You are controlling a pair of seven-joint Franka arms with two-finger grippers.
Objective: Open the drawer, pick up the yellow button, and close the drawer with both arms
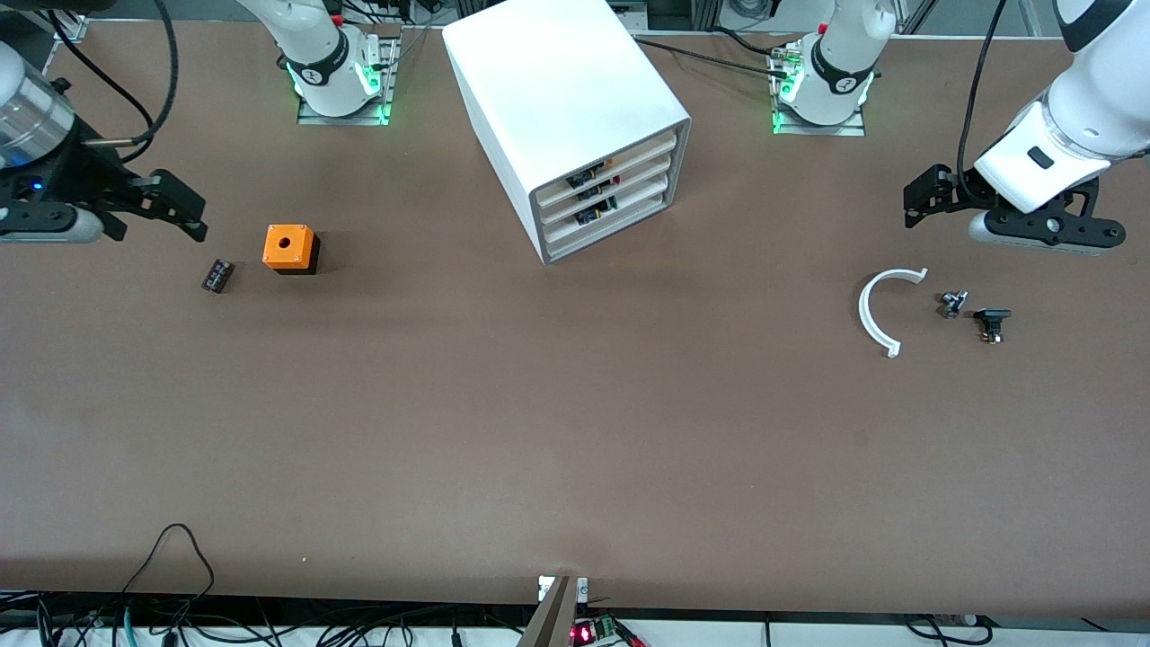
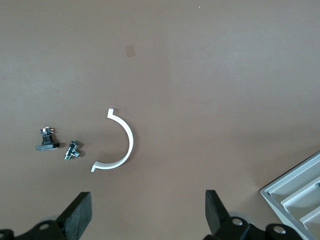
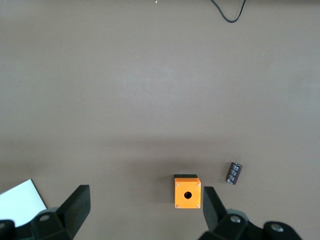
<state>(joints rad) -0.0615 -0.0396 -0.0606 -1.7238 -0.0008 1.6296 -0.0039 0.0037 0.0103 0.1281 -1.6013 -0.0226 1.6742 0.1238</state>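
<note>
1. Nearest the front camera lies a white half-ring clip (image 1: 876, 310), toward the left arm's end of the table, with a small metal part (image 1: 952, 303) and a small black part (image 1: 992, 323) beside it.
2. The left gripper (image 1: 925, 199) hangs over bare table close to those parts, its fingers (image 2: 79, 214) spread wide and empty.
3. The white cabinet (image 1: 575, 117) stands between the two arm bases; its top drawer (image 1: 604, 164) is shut like the ones under it.
4. I cannot see the button anywhere.
5. Toward the right arm's end sit an orange cube with a hole (image 1: 289, 248) and, just beside it, a small dark cylinder (image 1: 217, 275).
6. The right gripper (image 1: 175, 205) hangs near that cube, jaws wide apart, holding nothing.
</note>
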